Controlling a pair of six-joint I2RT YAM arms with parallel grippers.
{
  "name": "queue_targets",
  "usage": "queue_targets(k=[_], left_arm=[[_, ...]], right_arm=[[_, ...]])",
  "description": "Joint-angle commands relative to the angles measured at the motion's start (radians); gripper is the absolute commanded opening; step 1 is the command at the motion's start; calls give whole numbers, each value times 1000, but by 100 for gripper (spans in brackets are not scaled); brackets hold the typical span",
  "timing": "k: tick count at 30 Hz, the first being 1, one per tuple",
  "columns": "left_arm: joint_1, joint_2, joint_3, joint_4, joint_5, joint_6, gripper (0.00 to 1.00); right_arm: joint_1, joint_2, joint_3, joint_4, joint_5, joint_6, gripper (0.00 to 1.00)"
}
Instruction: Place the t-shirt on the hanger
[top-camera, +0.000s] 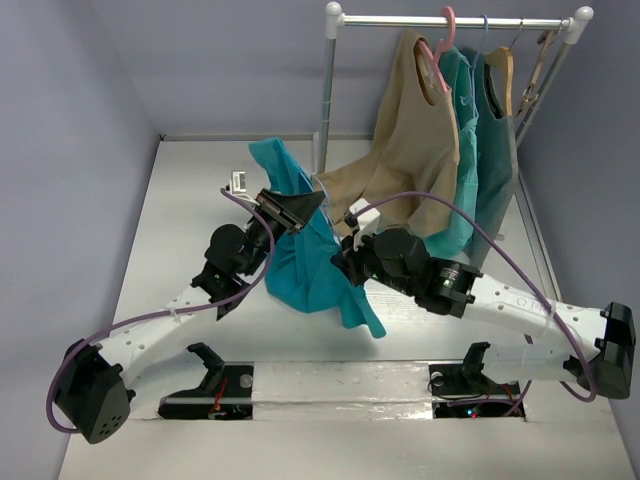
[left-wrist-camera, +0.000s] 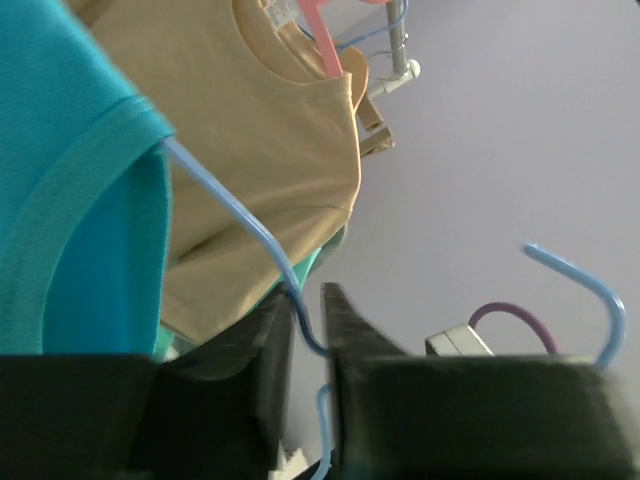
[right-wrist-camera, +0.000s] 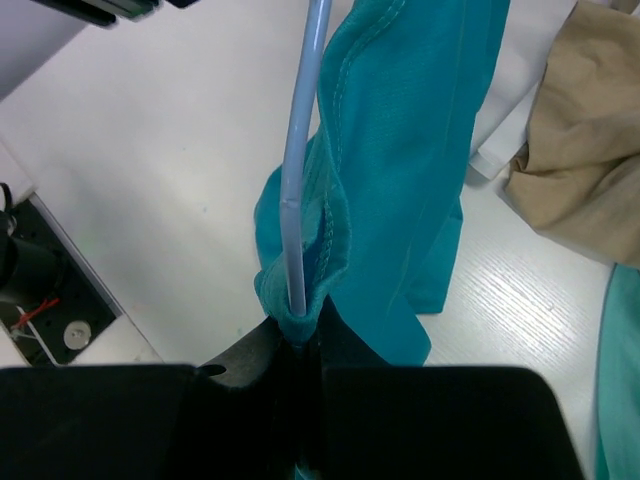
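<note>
t-shirt (top-camera: 312, 270): teal, held up over the table (top-camera: 180, 270)
hanger (left-wrist-camera: 235, 215): blue wire, one end inside the shirt
left gripper (left-wrist-camera: 308, 345): pinching the wire under the hook (left-wrist-camera: 590, 300)
right gripper (right-wrist-camera: 303, 335): clamped on wire and shirt together
next: hold the wire steady, ease fabric along it

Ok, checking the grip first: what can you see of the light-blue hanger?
The hanger is thin, light-blue and wire-like, its slim hook curving free. The left gripper pinches it near the hook base in shut jaws; one arm runs into the teal t-shirt. The right gripper clamps another stretch along with bunched shirt fabric.
</note>
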Motion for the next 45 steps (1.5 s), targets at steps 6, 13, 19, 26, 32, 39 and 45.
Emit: queue_targets(k=[6,13,19,26,32,39,45], left_arm=[[-13,-21,0,47,-21,-19,0],[-13,-10,31,30,-26,-39,0],[-13,10,62,43,-21,-56,0],[-13,24,73,63,-12,-82,0],[-13,4,57,67,-17,-94,0],[-13,-13,43,75,-12,-100,0],[-4,-30,28,55,-26,-93,0]], right_arm=[[-7,-11,-31,116,-3,45,0],[-7,-66,-56,-2,1,79,78],[-7,-195,-51,-103,11,64,97],[-7,-128,-30,-42,17,24,88],[-7,-33,-33,32,57,3,74],[-7,10,-20,93,112,-14,25],[-7,-26,-17,98,133,-14,0]])
